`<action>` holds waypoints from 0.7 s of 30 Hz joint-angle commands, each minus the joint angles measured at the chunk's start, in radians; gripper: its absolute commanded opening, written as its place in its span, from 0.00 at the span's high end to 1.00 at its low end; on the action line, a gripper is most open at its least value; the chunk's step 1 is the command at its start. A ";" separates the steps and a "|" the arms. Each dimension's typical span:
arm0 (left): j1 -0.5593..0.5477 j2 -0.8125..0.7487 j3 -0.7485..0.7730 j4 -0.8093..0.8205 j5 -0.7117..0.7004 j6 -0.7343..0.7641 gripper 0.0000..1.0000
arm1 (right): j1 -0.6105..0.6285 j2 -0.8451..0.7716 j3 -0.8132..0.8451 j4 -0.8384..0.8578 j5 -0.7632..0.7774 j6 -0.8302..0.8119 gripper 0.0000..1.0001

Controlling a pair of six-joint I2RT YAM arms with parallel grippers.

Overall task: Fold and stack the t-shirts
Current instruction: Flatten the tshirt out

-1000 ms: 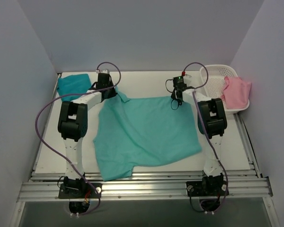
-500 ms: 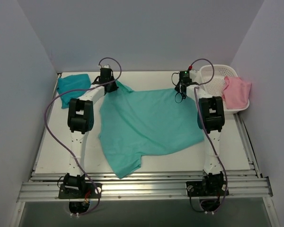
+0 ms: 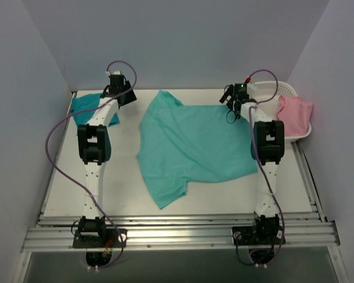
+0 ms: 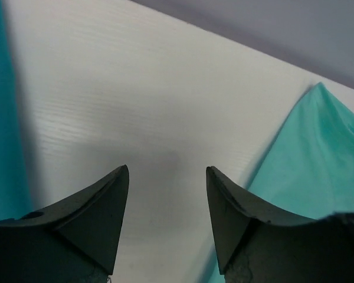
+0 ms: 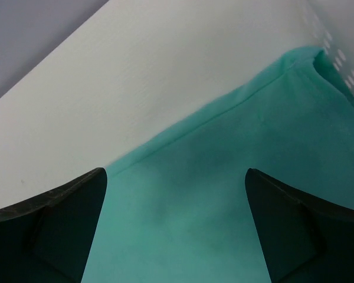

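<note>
Mint-green cloth t-shirt [image 3: 194,144] lies spread on the white table [image 3: 65,171], its far edge right under the right gripper [image 5: 176,171], jaws wide and empty. The left gripper [image 4: 167,171], also parted and empty, hovers over bare table between it and the darker teal folded t-shirt [image 3: 85,106].
</note>
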 commanded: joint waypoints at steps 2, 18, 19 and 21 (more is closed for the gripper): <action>-0.016 -0.329 -0.107 0.120 -0.004 -0.001 0.35 | 0.023 -0.231 -0.053 -0.025 0.007 -0.048 0.00; -0.280 -0.669 -0.792 0.352 -0.002 -0.014 0.28 | 0.212 -0.710 -0.668 0.010 0.070 -0.051 0.03; -0.280 -0.599 -0.774 0.381 0.010 -0.010 0.30 | 0.212 -0.704 -0.671 0.011 0.038 -0.051 0.12; -0.274 -0.510 -0.643 0.368 0.056 -0.010 0.33 | 0.220 -0.689 -0.673 0.020 0.007 -0.048 0.21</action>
